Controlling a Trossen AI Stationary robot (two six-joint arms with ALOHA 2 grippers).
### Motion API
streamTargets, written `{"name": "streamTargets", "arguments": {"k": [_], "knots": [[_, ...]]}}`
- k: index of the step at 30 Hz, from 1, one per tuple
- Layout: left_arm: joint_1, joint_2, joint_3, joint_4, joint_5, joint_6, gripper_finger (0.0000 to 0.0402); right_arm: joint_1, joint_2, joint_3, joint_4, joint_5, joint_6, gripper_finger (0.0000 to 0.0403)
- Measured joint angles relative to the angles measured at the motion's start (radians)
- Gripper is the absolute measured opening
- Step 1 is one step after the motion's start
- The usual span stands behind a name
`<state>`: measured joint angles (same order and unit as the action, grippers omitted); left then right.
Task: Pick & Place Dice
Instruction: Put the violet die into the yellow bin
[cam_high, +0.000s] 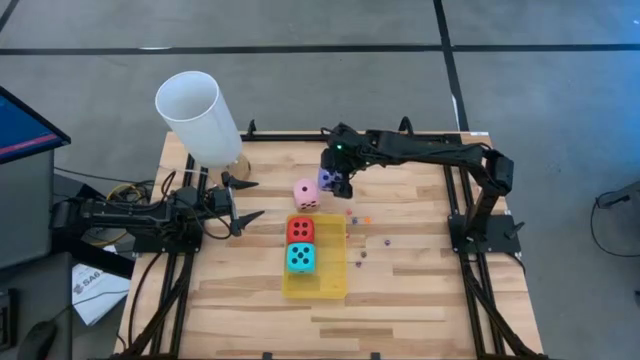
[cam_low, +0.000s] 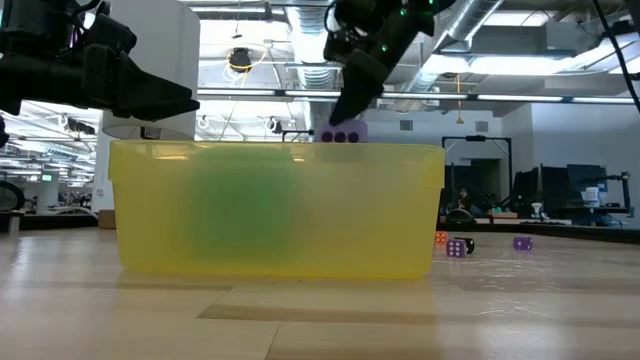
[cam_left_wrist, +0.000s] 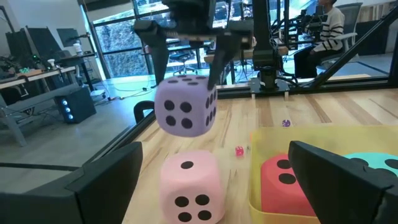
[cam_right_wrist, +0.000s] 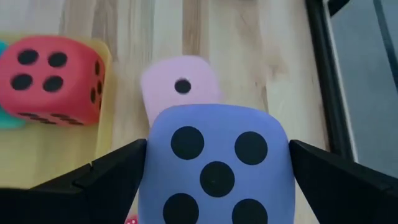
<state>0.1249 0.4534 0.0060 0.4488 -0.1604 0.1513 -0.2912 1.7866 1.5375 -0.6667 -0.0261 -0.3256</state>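
Purple die (cam_right_wrist: 214, 165) fills the lower centre of the right wrist view, its five-pip face toward the lens, gripped between the two dark fingers (cam_right_wrist: 102, 177) of the right end effector — spread wide around the cube. Beyond it: pink die (cam_right_wrist: 180, 87) at upper centre on the bare table (cam_right_wrist: 273, 62); red die (cam_right_wrist: 53, 71) at upper left, on the yellow tray (cam_right_wrist: 37, 155).

Left wrist view: purple die at centre, hanging clear of the table under the right end effector's fingers (cam_left_wrist: 155, 53). Pink die (cam_left_wrist: 189, 186) sits at lower centre, red die (cam_left_wrist: 283, 186) at lower right inside the tray. The left arm's own fingers (cam_left_wrist: 112, 180) stand wide apart, holding nothing.

High view: right end effector (cam_high: 335, 180) at upper centre carrying the purple die; pink die just left of it; red die and cyan die (cam_high: 301, 258) in the tray at centre. Left end effector (cam_high: 245, 200) waits at centre left, below a white cylinder (cam_high: 198, 118). Tiny coloured dice (cam_high: 385, 240) lie scattered right of the tray.

Low view: tray wall (cam_low: 280, 210) fills the centre — purple die (cam_low: 342, 132) shows above its rim.
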Motion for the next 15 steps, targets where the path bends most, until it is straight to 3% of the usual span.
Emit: {"name": "streamTargets", "arguments": {"k": [15], "knots": [[0.0,0.0,0.0,0.0,0.0,0.0,0.0392,0.133,-0.001,0.031,0.096,-0.003,0.004,0.0382]]}}
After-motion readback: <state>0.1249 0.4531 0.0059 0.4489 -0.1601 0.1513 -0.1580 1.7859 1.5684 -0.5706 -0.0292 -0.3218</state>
